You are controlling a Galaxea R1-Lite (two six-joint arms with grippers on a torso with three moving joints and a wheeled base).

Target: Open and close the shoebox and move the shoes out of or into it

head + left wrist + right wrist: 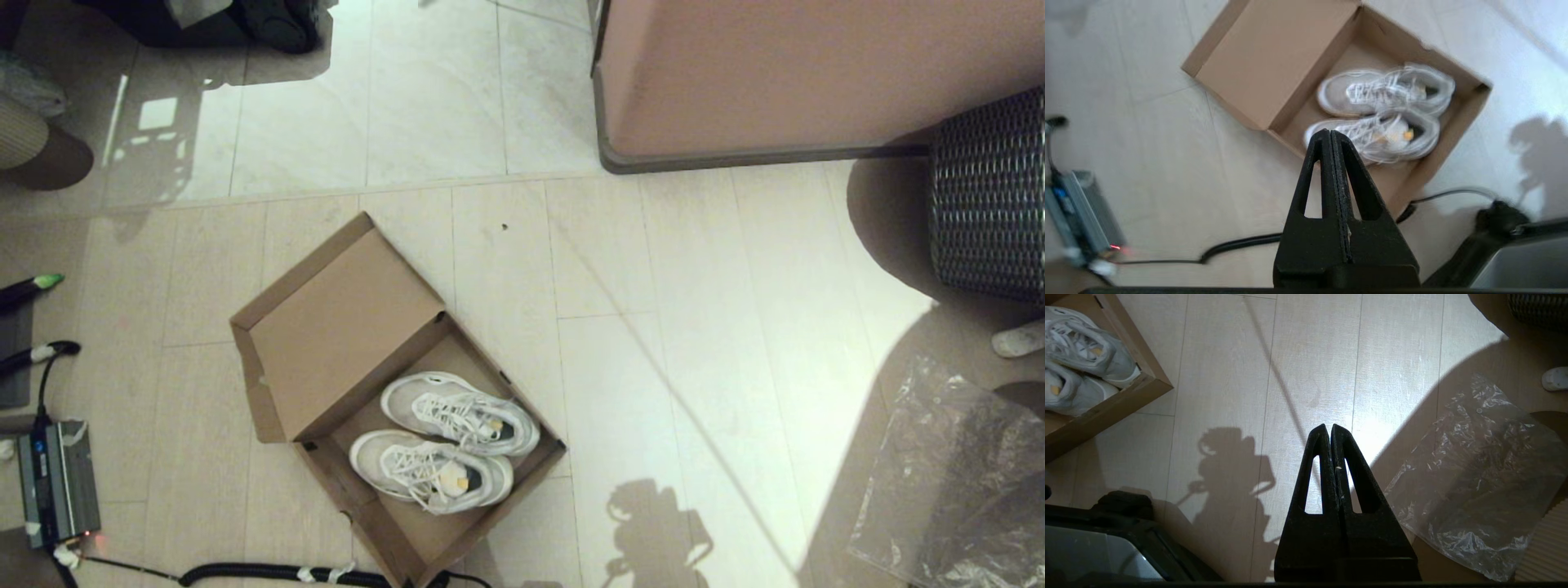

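The brown cardboard shoebox (pixel 535 425) (pixel 1461 122) (pixel 1126 396) lies on the floor with its hinged lid (pixel 343 327) (pixel 1274 57) swung open. Both white shoes (pixel 457 412) (pixel 1384 87) (pixel 1081 347) rest side by side inside it. My left gripper (pixel 1330 132) hangs above the floor at the box's near side, shut with nothing in it. My right gripper (pixel 1329 427) is shut and holds nothing, over bare floor beside the box. Neither arm shows in the head view.
A pinkish-brown cabinet (pixel 816 73) stands at the back right, with a dark woven basket (pixel 988 196) beside it. A clear plastic sheet (pixel 955 482) (pixel 1478 473) lies on the right. A power unit (pixel 57 482) and black cables (pixel 269 573) sit at the left front.
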